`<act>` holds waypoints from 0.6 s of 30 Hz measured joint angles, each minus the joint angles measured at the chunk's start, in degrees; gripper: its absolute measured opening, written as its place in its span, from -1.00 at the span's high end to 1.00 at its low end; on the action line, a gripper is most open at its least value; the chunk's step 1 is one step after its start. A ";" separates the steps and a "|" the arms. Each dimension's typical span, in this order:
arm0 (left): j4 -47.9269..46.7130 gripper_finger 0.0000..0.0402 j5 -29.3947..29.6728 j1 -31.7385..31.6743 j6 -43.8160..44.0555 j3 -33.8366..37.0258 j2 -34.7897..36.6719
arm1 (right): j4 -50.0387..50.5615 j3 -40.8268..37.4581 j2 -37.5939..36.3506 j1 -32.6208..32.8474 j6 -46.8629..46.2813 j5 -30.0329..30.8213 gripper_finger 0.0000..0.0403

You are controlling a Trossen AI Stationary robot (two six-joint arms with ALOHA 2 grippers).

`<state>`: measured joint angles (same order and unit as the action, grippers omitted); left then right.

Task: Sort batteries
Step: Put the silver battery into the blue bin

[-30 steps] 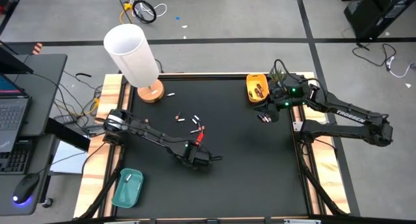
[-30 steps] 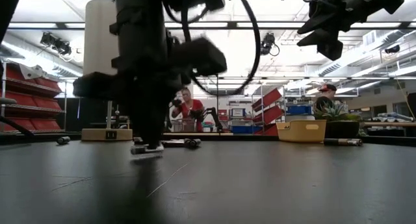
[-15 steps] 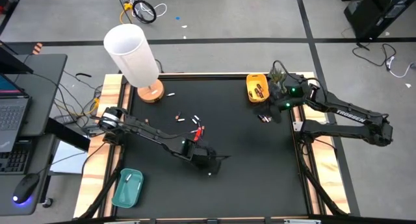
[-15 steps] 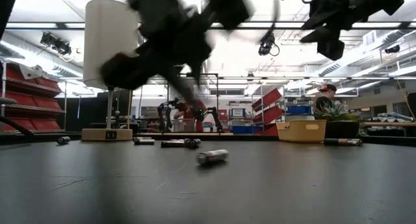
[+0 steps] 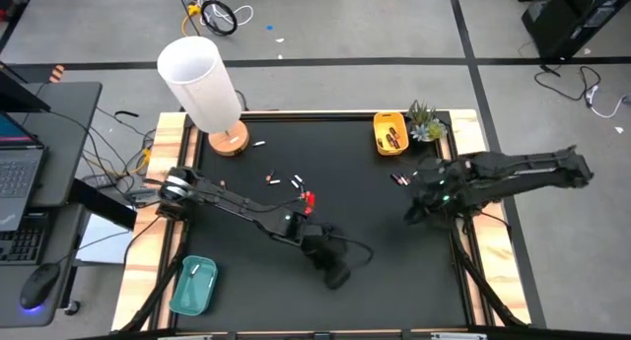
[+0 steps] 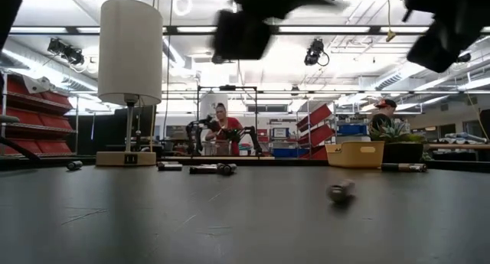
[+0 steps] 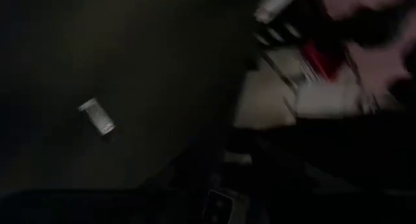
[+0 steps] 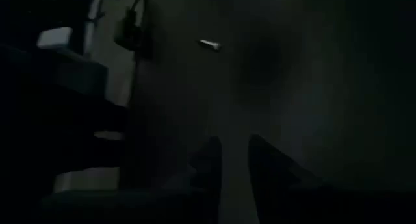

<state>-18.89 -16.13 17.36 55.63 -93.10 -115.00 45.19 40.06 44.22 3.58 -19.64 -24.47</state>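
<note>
One loose battery [image 6: 341, 190] on mat near left gripper [image 5: 338, 274], jaw state unclear; right gripper [image 8: 234, 160] narrowly parted, empty.

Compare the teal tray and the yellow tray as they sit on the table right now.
The teal tray sits at the table's near-left corner; the yellow tray at the far-right edge, beside a small plant. The teal tray holds one pale battery; the yellow tray holds dark ones. The teal tray looks larger. Both are shallow, with neither gripper over them.
</note>
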 joint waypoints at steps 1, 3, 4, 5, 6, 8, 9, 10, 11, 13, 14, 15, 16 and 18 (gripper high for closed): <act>0.63 0.34 -2.51 -0.08 -2.36 -1.45 -1.66 | -1.87 -0.66 1.25 1.80 -2.32 0.18 0.69; -0.19 0.34 -6.47 -0.10 -6.17 -3.91 -5.56 | -3.68 -1.49 2.92 5.11 -6.29 2.60 0.70; -0.02 0.34 -6.96 -0.10 -7.32 -5.24 -7.60 | -4.05 -1.51 3.53 6.42 -7.89 4.81 0.71; -0.41 0.34 -6.79 -0.05 -8.53 -5.82 -9.17 | -4.43 -1.51 3.94 7.67 -9.54 7.61 0.71; -1.25 0.34 -6.58 0.21 -9.12 -6.55 -10.80 | -4.25 -1.51 4.34 8.82 -11.15 10.45 0.72; 0.63 0.34 -2.49 0.42 -9.51 -8.77 -13.24 | -3.48 -1.60 4.05 10.34 -13.85 15.44 0.73; 0.77 0.34 -0.99 0.53 -9.05 -9.42 -14.23 | -3.54 -1.60 3.82 10.79 -15.45 17.07 0.73; 1.28 0.34 0.01 0.55 -8.67 -10.24 -15.13 | -3.92 -1.53 3.27 11.05 -17.04 18.17 0.73; 1.90 0.35 1.27 0.58 -7.67 -11.25 -16.66 | -4.13 -1.47 2.90 11.27 -18.62 18.95 0.74; 1.52 0.36 3.34 0.65 -5.90 -13.12 -19.34 | -4.36 -1.49 2.42 11.86 -21.25 19.79 0.74; 0.80 0.36 3.49 0.75 -5.10 -14.57 -20.87 | -4.50 -1.33 2.07 12.25 -21.98 20.05 0.74; 1.75 0.37 4.21 0.86 -4.39 -16.33 -22.36 | -4.50 -1.06 1.73 12.71 -22.08 20.35 0.74; 1.27 0.38 5.20 1.07 -4.15 -17.79 -23.44 | -4.51 -0.84 1.48 13.05 -21.85 20.70 0.74; 0.11 0.39 6.42 1.54 -3.88 -21.04 -25.76 | -4.38 -0.43 1.01 13.40 -20.18 21.71 0.75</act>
<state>-18.77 -9.71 18.89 51.74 -114.14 -140.76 40.81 39.63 45.23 16.97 -39.82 -2.76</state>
